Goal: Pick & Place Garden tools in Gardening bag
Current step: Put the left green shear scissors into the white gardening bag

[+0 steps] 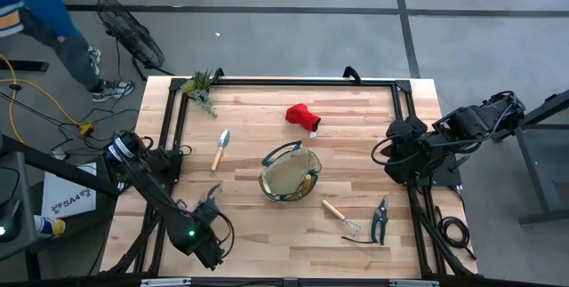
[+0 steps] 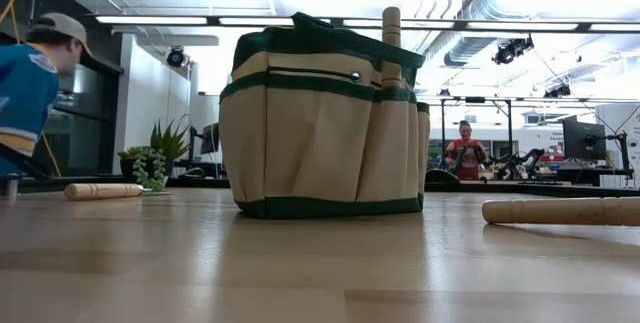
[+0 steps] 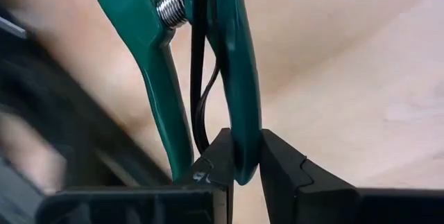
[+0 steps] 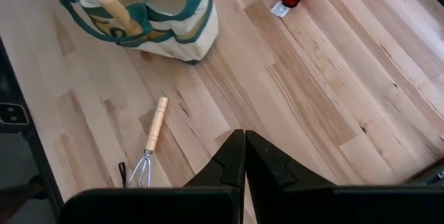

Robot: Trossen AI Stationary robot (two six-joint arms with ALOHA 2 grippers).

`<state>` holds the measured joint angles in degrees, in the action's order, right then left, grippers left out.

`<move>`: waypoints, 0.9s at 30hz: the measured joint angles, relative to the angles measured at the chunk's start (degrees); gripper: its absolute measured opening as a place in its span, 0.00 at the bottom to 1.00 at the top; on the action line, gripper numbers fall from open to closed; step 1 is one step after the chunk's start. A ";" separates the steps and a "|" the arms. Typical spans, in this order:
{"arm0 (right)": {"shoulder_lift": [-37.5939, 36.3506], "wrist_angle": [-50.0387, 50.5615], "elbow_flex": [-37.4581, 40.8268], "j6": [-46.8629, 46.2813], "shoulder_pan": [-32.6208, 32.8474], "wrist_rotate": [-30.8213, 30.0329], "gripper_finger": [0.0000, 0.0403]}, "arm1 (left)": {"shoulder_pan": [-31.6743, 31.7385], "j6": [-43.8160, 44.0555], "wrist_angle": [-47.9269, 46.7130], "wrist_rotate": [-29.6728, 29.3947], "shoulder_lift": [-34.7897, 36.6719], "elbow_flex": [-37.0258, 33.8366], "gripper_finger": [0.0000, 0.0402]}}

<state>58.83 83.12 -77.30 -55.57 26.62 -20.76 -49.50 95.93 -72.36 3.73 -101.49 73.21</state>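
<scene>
Tan canvas gardening bag (image 1: 290, 175) standing upright at table centre, mouth open, dark green rim and loop handles showing. Holding one wooden handle (image 4: 115, 10), upright and leaning against the rim; tool head hidden inside the bag. Lying outside the bag: silver trowel (image 1: 220, 148) to its left, red glove (image 1: 301, 117) beyond it toward the far edge, wire rake (image 1: 340, 216) just beside its near right, green-handled pruner (image 1: 380, 219) right of the rake, close to the right edge. Resting at the far left corner: leafy plant sprig (image 1: 201, 87), touching the black frame (image 1: 284, 83) bordering the table. Left gripper (image 1: 210, 200) hovering at the near left corner, fingers clamped on one handle of a second pruner (image 3: 236, 78), spring and other handle hanging free past the fingertips. Right gripper (image 4: 244, 156) waiting over the right edge, fingers (image 4: 229, 161) pressed together, gripping nothing. Leaving open wood (image 1: 249, 225) between the left gripper and the bag, and along the near edge up to the rake. Leaving a bare strip (image 1: 356, 136) between the bag and the right arm, with the glove, the rake and one pruner near it. Showing, beyond the table, a person (image 2: 25, 88) in a blue jersey at the left and another person (image 2: 465, 151) far off in the room.
</scene>
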 joint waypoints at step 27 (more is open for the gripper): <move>3.90 -16.62 0.02 13.27 0.00 -5.00 0.03 | 12.48 -40.39 -3.56 -54.97 9.22 24.69 0.09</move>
<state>62.73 66.50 -77.28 -42.30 26.61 -25.76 -37.01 55.54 -75.92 -51.24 -92.27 97.91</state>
